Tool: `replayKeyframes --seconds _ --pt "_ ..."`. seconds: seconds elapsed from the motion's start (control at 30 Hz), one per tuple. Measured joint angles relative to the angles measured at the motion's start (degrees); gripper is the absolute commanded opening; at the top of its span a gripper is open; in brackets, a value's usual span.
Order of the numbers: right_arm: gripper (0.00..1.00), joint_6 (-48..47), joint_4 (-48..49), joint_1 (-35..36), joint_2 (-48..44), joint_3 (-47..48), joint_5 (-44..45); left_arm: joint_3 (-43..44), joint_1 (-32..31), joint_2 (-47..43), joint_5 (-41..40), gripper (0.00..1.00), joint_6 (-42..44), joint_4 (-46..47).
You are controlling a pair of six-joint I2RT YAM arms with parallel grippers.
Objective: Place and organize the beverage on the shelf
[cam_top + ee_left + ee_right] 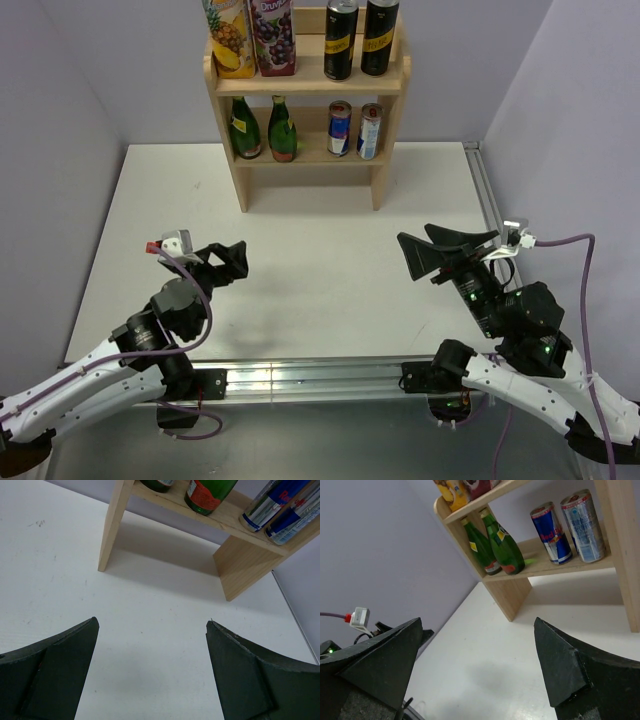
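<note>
**Both pincers empty, all drinks in view on the shelf ahead**

- Table (300,230): white top. No loose drink shows on it in any view.
- Shelf (305,84): light wood, two tiers, at the far middle of the table. It lies straight ahead of both arms and well apart from them.
- Left gripper (236,262): jaws spread wide, nothing between them. Its wrist view shows only bare table in the gap. It sits about in line with the shelf's left side panel.
- Right gripper (420,243): also wide apart and holding nothing. It sits just outside the line of the right side panel and is angled toward the shelf. Neither arm is clearly the nearer.
- Upper tier, left to right: pineapple juice carton (230,38), grape juice carton (273,35), two black cans (341,40), each pair standing close together.
- Lower tier, left to right: two green glass bottles (245,128) close together, then a Red Bull can (339,128) just beside a pale blue can (371,131).
- Every container stands upright, long axis vertical, grouped by kind.

Judgement: the sorting looks done or nearly so. If anything needs straightening, it lies forward of the pincers. The cartons and bottles fall to the left arm's side, all four cans to the right's.
</note>
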Motion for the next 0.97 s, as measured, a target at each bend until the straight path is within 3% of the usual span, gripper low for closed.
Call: replayKeyframes --seconds 0.97 --pt "1.0 -0.66 -3.17 0.0 -0.31 0.0 0.07 -0.22 -0.31 0.48 -0.11 0.96 0.04 0.02"
